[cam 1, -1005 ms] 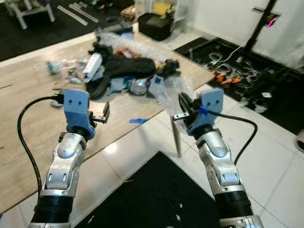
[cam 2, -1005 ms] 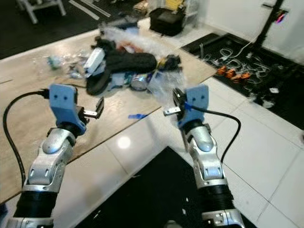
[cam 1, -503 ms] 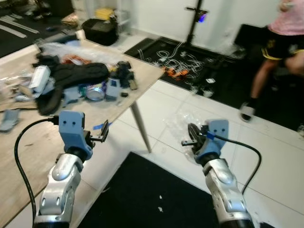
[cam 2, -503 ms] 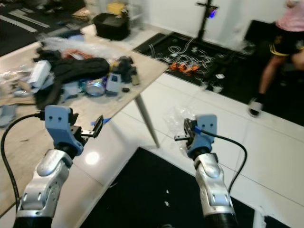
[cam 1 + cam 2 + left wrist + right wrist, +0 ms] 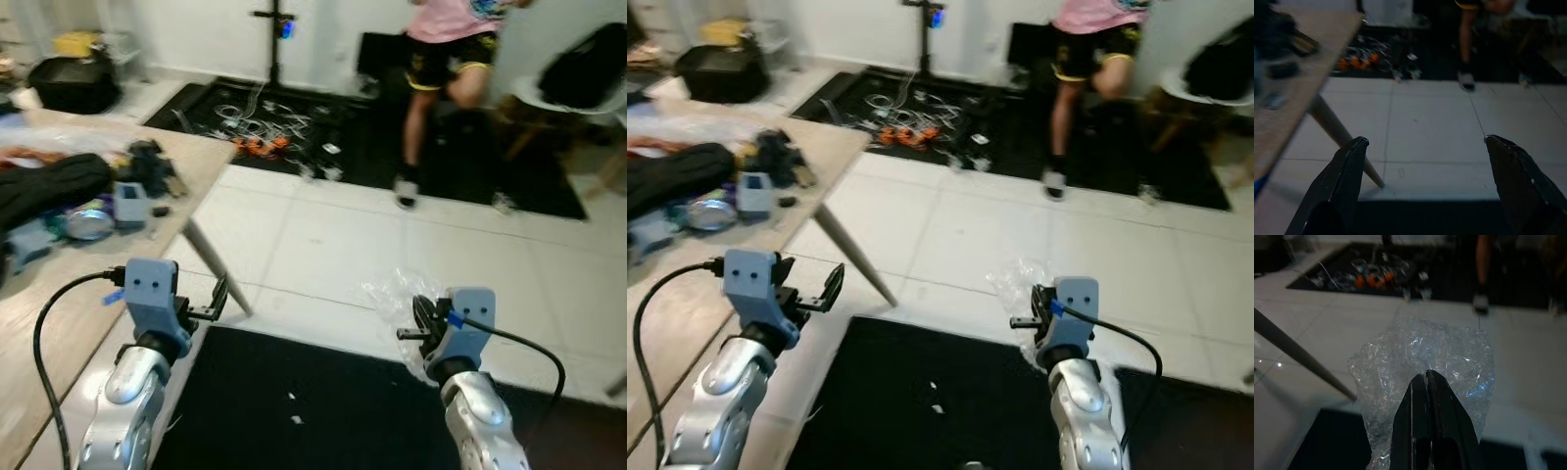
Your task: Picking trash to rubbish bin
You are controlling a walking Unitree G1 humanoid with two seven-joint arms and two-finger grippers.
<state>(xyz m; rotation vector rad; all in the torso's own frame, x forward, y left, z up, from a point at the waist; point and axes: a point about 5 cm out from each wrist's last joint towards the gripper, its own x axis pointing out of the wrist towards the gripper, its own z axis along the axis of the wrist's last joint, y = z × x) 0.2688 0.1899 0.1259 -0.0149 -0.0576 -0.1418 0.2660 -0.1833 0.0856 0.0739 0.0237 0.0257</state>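
right gripper [image 5: 1426, 382]: its two black fingers are pressed flat together, pinching one sheet of clear crinkled plastic wrap [image 5: 1425, 355]. the wrap fans out beyond the fingertips, glossy and wrinkled, and hangs in the air above the floor, at about 5 o'clock in the head view.

left gripper [image 5: 1425, 142]: its two black fingers [image 5: 1347, 171] are spread wide with nothing between them. it hovers at about 8 o'clock in the head view, just off the table edge.

count of arms: two, silver with blue wrist housings, a black cable looped to each.

surface below: one black mat [image 5: 323, 401] with a few small white specks on it, lying on glossy white floor tiles [image 5: 323, 235] with dark grout lines.

table [image 5: 59, 284]: one, light wood-grain top, slanted metal leg [image 5: 1344, 137], at 9 to 10 o'clock. on it lies a loose heap: a black fabric item [image 5: 49, 181], one crushed metal can [image 5: 90, 223], one small grey box [image 5: 130, 204]; the other small pieces are too blurred to name.

room beyond: a second dark mat at 12 o'clock bearing a tangle of white and orange cables [image 5: 260, 122], one black stand pole [image 5: 276, 39], one black bag [image 5: 73, 83] at 10 o'clock. one person stands at 1 o'clock, pink top, black shorts [image 5: 446, 54]. one white chair with a dark bag [image 5: 588, 69] at 2 o'clock.
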